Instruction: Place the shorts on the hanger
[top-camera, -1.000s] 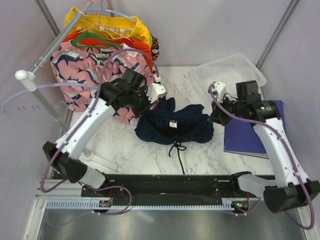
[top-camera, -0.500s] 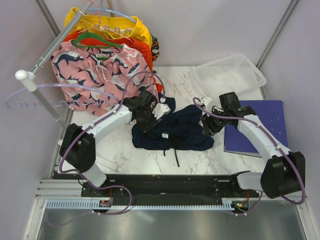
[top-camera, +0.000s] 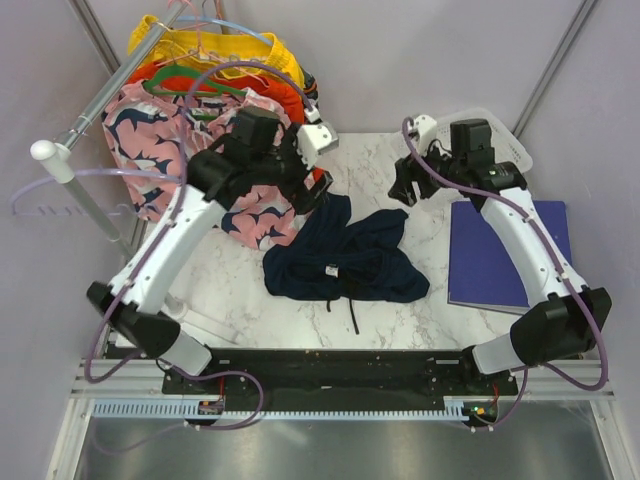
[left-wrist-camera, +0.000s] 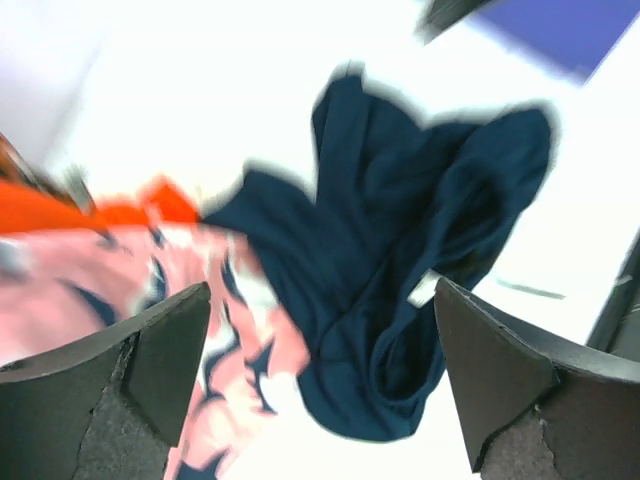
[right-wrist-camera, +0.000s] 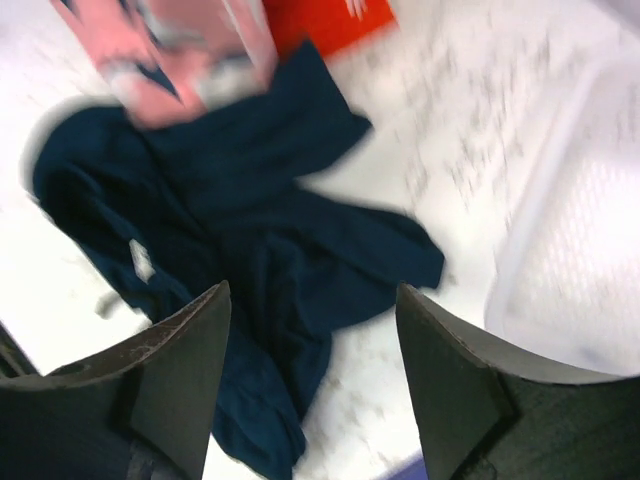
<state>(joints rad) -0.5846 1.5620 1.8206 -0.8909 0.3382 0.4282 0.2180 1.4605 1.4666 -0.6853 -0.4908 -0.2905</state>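
- Nearest me is bare table (top-camera: 240, 300). The shorts (top-camera: 340, 262) lie crumpled mid-table, drawstring trailing toward the near edge.
- A blue mat (top-camera: 500, 250) lies near their right side, and pink shorts (top-camera: 160, 150) hang at their far-left leg.
- The left gripper (left-wrist-camera: 320, 290) and right gripper (right-wrist-camera: 312, 292) hover above, both spread and empty.
- A white basket (right-wrist-camera: 560, 200) sits in the far right corner.

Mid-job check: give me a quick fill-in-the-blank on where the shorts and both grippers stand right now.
1. The navy shorts lie crumpled on the ____, with nothing holding them.
2. The left gripper and right gripper both have their jaws ____.
3. The blue mat lies on the robot's ____ side of the shorts.
Missing words: table; open; right.
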